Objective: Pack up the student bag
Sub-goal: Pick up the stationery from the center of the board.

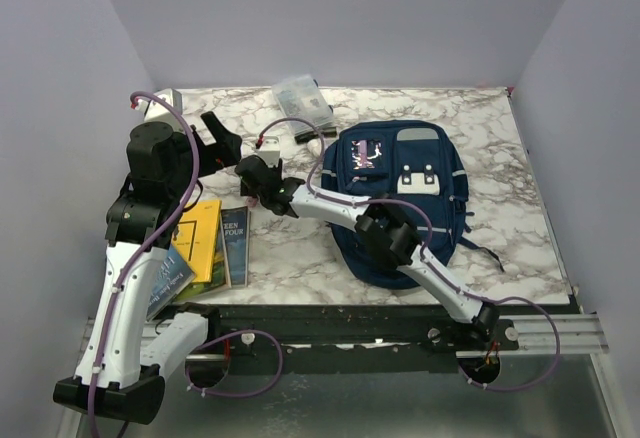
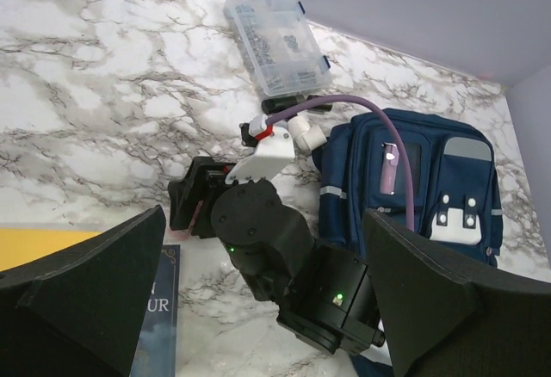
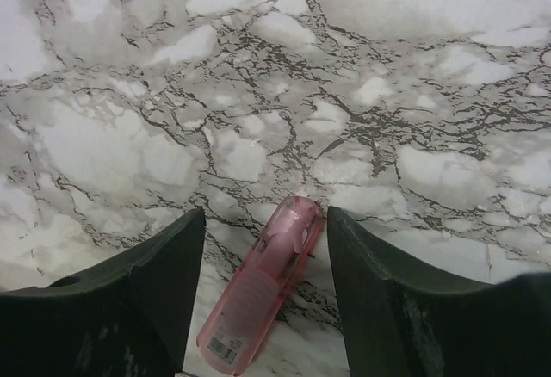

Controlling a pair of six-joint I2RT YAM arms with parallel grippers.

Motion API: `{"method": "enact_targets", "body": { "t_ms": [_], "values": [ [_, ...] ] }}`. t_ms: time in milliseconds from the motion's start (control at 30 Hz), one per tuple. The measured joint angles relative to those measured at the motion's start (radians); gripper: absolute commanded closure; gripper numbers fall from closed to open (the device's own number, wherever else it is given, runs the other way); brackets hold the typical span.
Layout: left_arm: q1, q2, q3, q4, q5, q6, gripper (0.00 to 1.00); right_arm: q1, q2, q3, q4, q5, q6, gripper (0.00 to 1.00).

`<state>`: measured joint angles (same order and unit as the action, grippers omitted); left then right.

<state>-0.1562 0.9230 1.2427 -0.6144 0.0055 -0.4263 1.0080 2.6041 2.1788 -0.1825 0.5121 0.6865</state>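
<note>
The student bag [image 1: 400,198], navy with white zipper tabs and a pink label, lies flat at the table's middle right and also shows in the left wrist view [image 2: 430,179]. My right arm reaches left across it. The right gripper [image 1: 250,173] is low over the marble, and its jaws [image 3: 265,213] stand open either side of a pink translucent case [image 3: 258,299] lying on the table; the right finger is close to the case's tip. My left gripper [image 1: 222,138] hangs higher, just behind the right wrist, wide open [image 2: 263,215] and holding nothing.
Several books, among them a yellow one [image 1: 200,243] and a dark blue one [image 1: 235,246], lie at the near left. A clear plastic box [image 1: 302,98] of small parts sits at the back centre. A white camera housing sits on my left wrist.
</note>
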Motion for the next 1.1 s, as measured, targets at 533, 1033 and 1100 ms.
{"method": "enact_targets", "body": {
  "t_ms": [533, 1033, 1100],
  "values": [
    [0.017, 0.011, -0.002, 0.0, 0.0, 0.001, 0.04, 0.031, -0.082, -0.177, 0.045, 0.03, -0.151, 0.66],
    [0.018, 0.09, -0.002, 0.0, 0.063, 0.0, 0.04, 0.032, -0.407, -0.73, 0.238, -0.129, -0.247, 0.89],
    [0.018, 0.11, -0.002, 0.0, 0.082, -0.003, 0.03, 0.031, -0.439, -0.789, 0.275, -0.15, -0.244, 0.95]
  ]
}}
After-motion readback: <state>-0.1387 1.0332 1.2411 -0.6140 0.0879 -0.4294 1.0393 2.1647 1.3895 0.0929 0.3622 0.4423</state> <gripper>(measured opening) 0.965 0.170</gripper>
